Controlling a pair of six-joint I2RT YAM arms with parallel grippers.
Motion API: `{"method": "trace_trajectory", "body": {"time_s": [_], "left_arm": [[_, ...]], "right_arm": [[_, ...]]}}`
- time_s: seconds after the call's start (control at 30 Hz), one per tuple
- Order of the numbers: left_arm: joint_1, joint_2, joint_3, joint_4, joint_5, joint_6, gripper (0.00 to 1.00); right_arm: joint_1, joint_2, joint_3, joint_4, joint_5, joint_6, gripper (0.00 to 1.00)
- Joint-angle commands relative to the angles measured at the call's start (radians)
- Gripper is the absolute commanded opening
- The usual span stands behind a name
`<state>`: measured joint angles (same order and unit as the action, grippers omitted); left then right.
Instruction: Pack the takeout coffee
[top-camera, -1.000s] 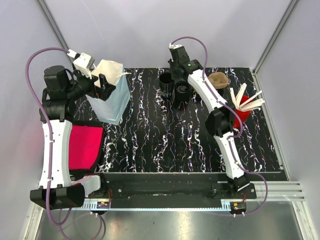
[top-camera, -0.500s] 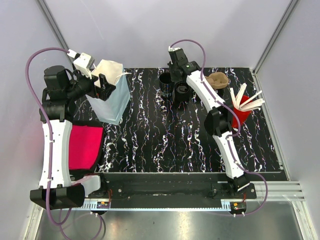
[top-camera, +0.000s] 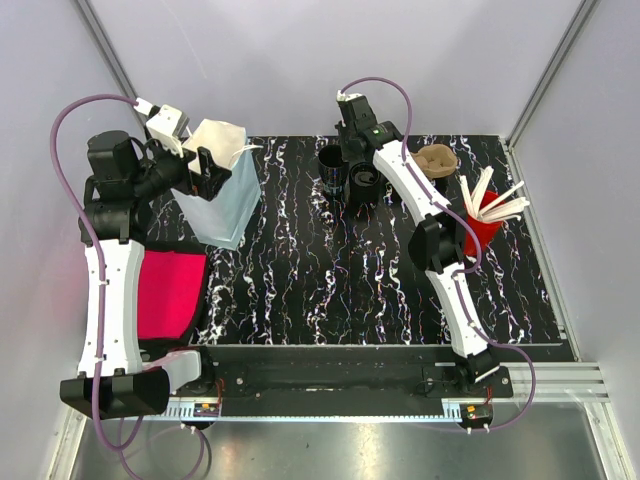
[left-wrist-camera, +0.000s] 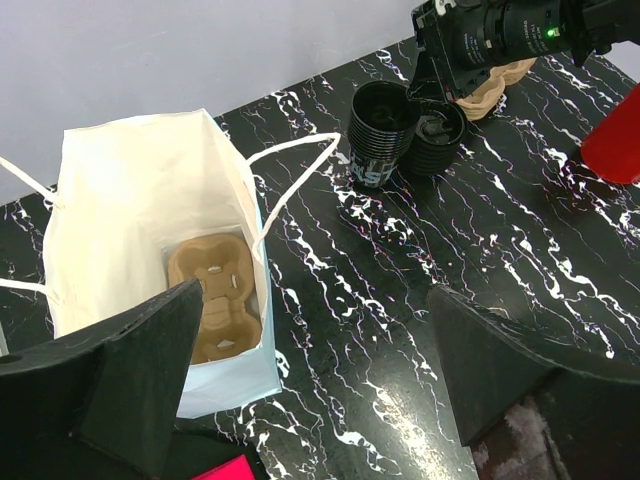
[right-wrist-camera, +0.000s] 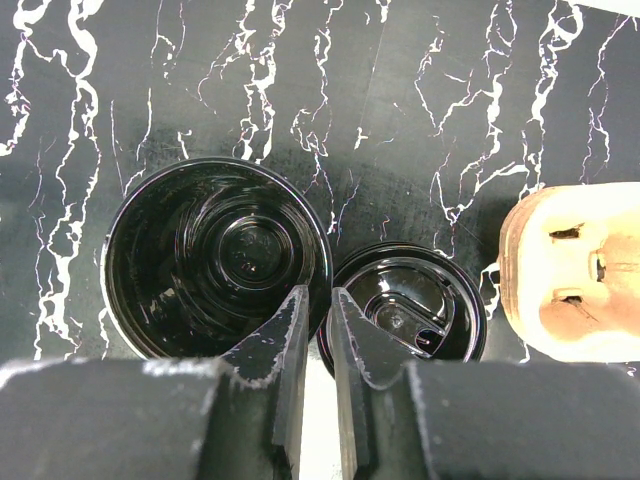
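A white paper bag (top-camera: 222, 195) (left-wrist-camera: 150, 200) stands open at the far left with a brown cup carrier (left-wrist-camera: 215, 295) on its bottom. My left gripper (top-camera: 198, 168) (left-wrist-camera: 310, 385) hangs wide open over the bag, holding nothing. A stack of black cups (top-camera: 331, 165) (right-wrist-camera: 215, 255) stands beside a stack of black lids (top-camera: 365, 182) (right-wrist-camera: 415, 310) at the far middle. My right gripper (right-wrist-camera: 318, 300) hovers over them. Its jaws are open by only a narrow slit, with the tips over the cup rim on the lid side. Nothing shows between them.
Another brown carrier (top-camera: 437, 158) (right-wrist-camera: 575, 270) lies right of the lids. A red cup (top-camera: 483, 232) holding white sticks (top-camera: 497, 200) stands at the far right. A pink cloth (top-camera: 165, 295) lies at the left edge, below the bag.
The right wrist has barely moved over the cups. The left arm, bag and cups have not moved.
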<state>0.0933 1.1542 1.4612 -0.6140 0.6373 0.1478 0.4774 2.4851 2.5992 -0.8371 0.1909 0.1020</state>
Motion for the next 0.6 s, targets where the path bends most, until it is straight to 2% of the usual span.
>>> {"method": "trace_trajectory", "body": {"time_s": [0.0,0.57], "left_arm": [[0.006,0.001,-0.013,0.056,0.033,-0.008,0.99],[0.008,0.004,-0.013,0.056,0.035,-0.007,0.99]], "right_arm": [[-0.003,-0.002,0.042,0.007,0.012,0.001,0.2],[-0.003,0.008,0.041,0.009,0.007,0.01,0.2]]}}
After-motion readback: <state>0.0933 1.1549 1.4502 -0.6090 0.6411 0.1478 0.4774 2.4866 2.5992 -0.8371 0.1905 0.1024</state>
